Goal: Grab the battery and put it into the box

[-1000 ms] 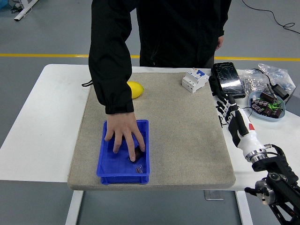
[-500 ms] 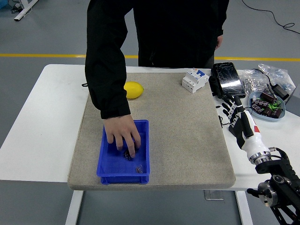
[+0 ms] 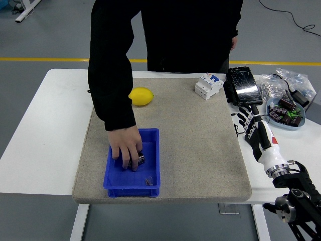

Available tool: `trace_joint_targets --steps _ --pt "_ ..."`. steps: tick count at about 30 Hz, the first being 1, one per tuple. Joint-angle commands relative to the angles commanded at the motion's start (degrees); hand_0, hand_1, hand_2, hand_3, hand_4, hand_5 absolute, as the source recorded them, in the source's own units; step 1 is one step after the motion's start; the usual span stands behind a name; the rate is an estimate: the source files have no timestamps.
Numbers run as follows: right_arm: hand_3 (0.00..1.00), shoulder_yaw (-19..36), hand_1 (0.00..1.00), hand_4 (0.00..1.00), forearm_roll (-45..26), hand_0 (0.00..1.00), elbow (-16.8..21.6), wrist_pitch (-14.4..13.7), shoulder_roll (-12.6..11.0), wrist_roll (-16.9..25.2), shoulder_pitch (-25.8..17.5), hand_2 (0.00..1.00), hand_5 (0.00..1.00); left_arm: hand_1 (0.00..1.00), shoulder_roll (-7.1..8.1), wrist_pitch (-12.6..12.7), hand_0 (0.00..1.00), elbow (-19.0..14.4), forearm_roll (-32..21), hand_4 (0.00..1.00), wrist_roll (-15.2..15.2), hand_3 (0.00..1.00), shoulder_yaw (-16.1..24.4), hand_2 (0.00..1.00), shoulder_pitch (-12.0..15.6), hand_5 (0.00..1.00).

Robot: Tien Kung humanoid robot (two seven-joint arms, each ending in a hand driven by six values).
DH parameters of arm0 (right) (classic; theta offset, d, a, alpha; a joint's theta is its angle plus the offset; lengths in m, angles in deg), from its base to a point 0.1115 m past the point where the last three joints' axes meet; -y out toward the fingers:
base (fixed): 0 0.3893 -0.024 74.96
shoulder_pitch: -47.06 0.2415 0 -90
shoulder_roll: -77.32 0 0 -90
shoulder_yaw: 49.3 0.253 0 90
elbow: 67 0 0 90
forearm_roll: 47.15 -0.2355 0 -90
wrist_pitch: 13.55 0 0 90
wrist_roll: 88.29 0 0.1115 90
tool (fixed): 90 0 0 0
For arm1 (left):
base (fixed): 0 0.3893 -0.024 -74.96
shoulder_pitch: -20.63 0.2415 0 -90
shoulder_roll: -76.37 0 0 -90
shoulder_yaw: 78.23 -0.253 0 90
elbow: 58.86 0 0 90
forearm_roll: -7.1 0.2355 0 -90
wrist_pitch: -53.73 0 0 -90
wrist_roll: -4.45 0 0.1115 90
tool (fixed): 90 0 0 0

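A blue box sits at the front left of the grey mat. A person in a black jacket reaches into it; the hand closes its fingers round a small dark battery on the box floor. A tiny dark part lies near the box's front wall. My right hand hovers at the mat's right edge, far from the box, fingers spread and holding nothing. My left arm does not show.
A yellow lemon lies behind the box. A white circuit breaker stands at the mat's back right. A black device, a clear dish of batteries and plastic bags crowd the table's right side.
The person's hand has slid back toward the box's left and curled from flat fingers into a grip on the battery. My right hand pulled back a little toward me.
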Motion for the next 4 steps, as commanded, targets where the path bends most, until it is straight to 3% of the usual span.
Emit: trace_joint_targets --steps 4 --pt "0.988 -0.1 0.934 0.998 -0.6 0.998 -0.3 -0.4 0.2 0.0 -0.1 0.931 0.998 0.678 0.0 0.0 0.72 0.0 -0.2 0.634 0.0 0.583 -0.1 0.676 0.0 0.54"
